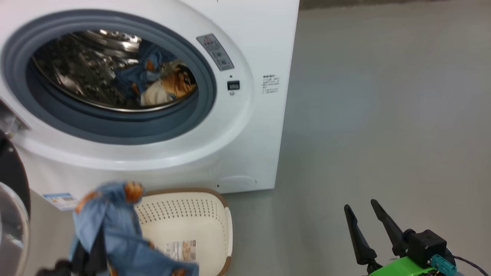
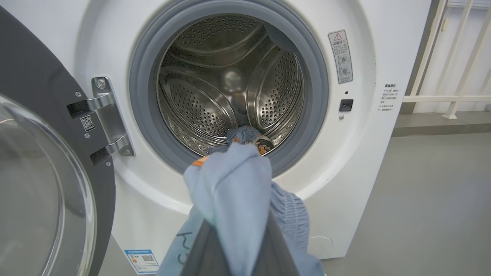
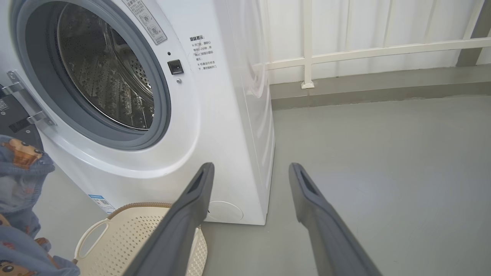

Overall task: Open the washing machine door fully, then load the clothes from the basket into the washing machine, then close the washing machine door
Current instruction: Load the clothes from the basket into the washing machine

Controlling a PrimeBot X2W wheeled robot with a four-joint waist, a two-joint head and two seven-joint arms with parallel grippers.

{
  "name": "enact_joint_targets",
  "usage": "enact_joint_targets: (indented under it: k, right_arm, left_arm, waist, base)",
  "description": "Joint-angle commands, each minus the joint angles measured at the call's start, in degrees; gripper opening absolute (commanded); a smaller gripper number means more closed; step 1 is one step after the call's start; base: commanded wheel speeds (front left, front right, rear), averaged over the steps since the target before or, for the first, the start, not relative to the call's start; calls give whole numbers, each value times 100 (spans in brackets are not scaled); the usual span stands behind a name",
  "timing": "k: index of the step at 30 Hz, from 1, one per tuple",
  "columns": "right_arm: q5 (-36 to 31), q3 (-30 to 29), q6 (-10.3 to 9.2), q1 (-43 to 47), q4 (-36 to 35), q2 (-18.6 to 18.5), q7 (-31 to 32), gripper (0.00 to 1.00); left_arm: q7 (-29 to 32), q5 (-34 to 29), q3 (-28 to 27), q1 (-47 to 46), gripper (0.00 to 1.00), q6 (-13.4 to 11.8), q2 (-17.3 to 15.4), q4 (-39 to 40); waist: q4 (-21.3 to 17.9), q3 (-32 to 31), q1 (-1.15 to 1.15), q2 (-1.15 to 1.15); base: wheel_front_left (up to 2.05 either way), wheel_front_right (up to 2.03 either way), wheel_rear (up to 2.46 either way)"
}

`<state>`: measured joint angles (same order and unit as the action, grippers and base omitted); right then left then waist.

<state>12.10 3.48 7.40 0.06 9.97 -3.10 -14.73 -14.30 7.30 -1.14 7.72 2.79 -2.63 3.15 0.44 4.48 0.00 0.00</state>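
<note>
The washing machine stands with its door swung open to the left on a metal hinge. Some blue, orange and cream clothes lie at the bottom of the steel drum. My left gripper is shut on a light blue patterned garment, held up in front of the drum opening and above the basket. The cloth covers the fingertips. The basket's bare bottom shows its label sticker. Low on the right, my right gripper stands open and holds nothing.
Grey floor stretches to the right of the machine. A white railing runs along the wall behind. The basket sits on the floor right against the washer's front, below the opening.
</note>
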Motion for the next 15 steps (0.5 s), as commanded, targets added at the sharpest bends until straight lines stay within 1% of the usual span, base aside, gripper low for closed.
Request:
enact_joint_targets:
  k: [1,4,9,15]
  right_arm:
    - [10,174,9,-173,-164,-1,-27,100]
    - [1,186,9,-294,-205,-29,-27,100]
    - [1,192,9,-525,-268,-71,-27,100]
    - [-1,287,9,-832,-341,-75,-27,100]
  left_arm:
    - [-70,98,-169,-409,0,-32,-26,110]
    - [-70,69,-170,-896,0,-31,-25,21]
    - [-70,46,-240,-1780,0,56,-32,-192]
    - [-70,-111,-325,-2902,0,180,-204,-536]
  waist:
    - [-32,274,0,0]
    - [-59,565,0,0]
    - [-121,1045,0,0]
    - [-241,1598,0,0]
  base:
    - [0,0,0]
    - [0,0,0]
    - [0,0,0]
    - [0,0,0]
